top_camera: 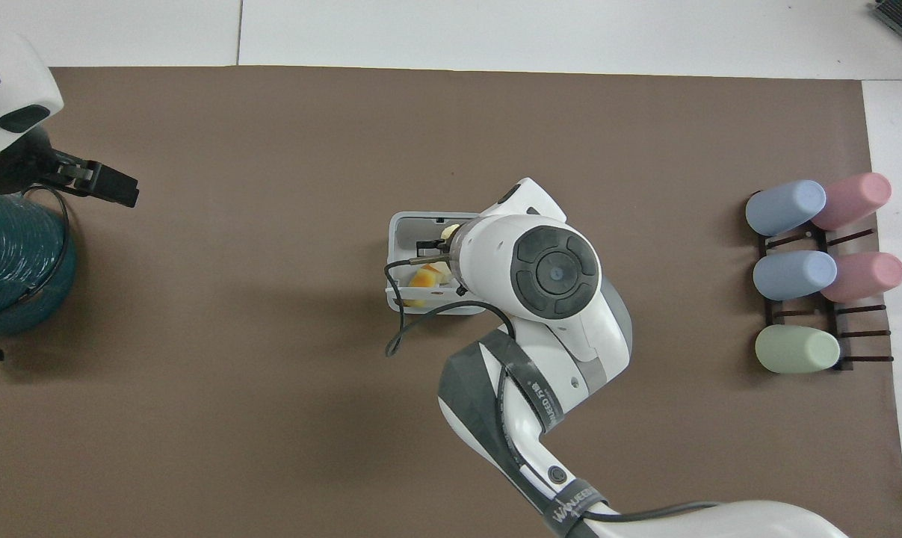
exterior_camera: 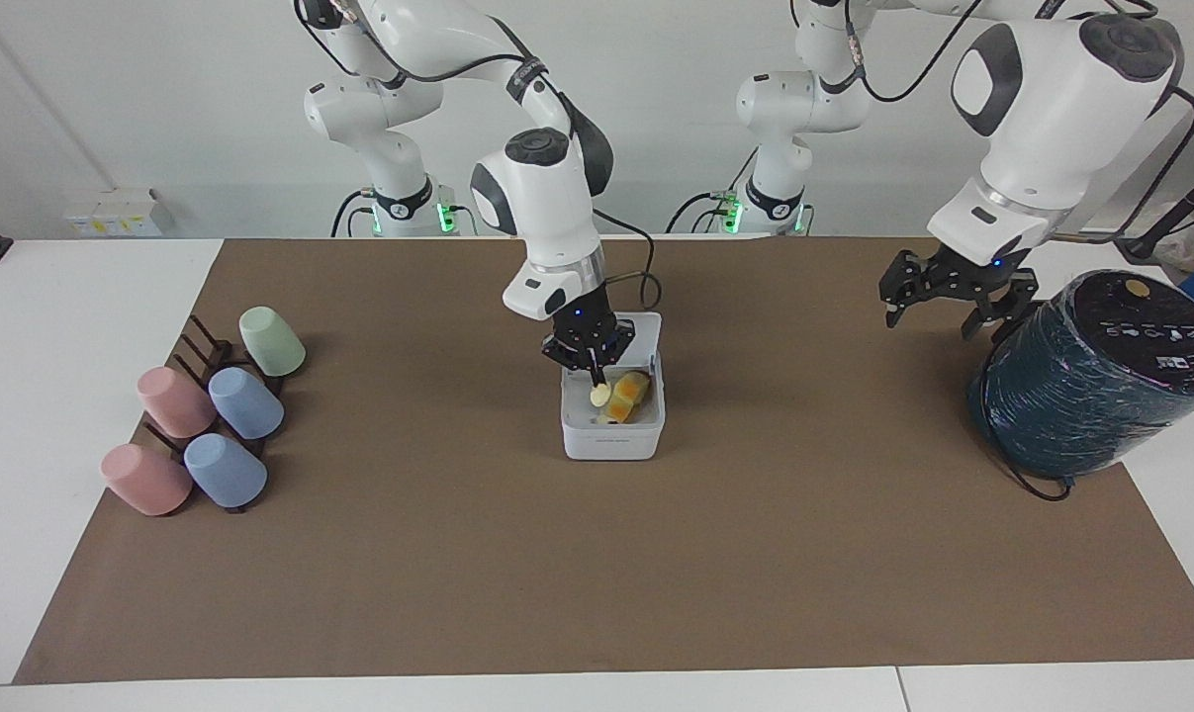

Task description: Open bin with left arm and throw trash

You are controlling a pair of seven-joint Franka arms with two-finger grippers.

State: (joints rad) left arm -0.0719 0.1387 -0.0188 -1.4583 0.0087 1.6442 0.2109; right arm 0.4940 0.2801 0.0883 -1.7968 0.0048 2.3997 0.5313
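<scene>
Right gripper [exterior_camera: 597,374]: it hangs over the open bin, with its fingertips pressed together on a small pale yellow lump [exterior_camera: 600,395]; the lump is already inside the outline of the bin, just above the other scraps.
Left gripper [exterior_camera: 953,295]: it is up in the air at the left arm's end of the table, over the mat just beside the dark teal wrapped cylinder [exterior_camera: 1091,381]; its jaws stand wide apart and nothing is in them. This arm is still moving away from the bin.
Bin [exterior_camera: 612,441]: white box in the middle of the brown mat [exterior_camera: 597,574], about between the two arms. The lid [exterior_camera: 646,331] is up, at the edge nearer to the robots, mostly hidden by the right gripper.
Trash in the bin: a yellow-orange chunk [exterior_camera: 628,392] lies inside, with a paler piece beside it in the overhead view; I cannot tell what that piece is.
Done, as I judge: the opening of the bin is finished, and at least one scrap is thrown in.
Left, as I judge: the lump must be released into the bin. I see no other scrap on the mat, so this looks like the last one.
Other things: pastel cups [exterior_camera: 201,425] lie on a dark rack at the right arm's end of the table, well apart from the bin.
Writing: the strap on the right arm [top_camera: 544,400] has white letters, perhaps "WANJEED", but I am not sure. The front wall of the bin has a small mark, and the top of the cylinder has small white signs; both are too small to read.
</scene>
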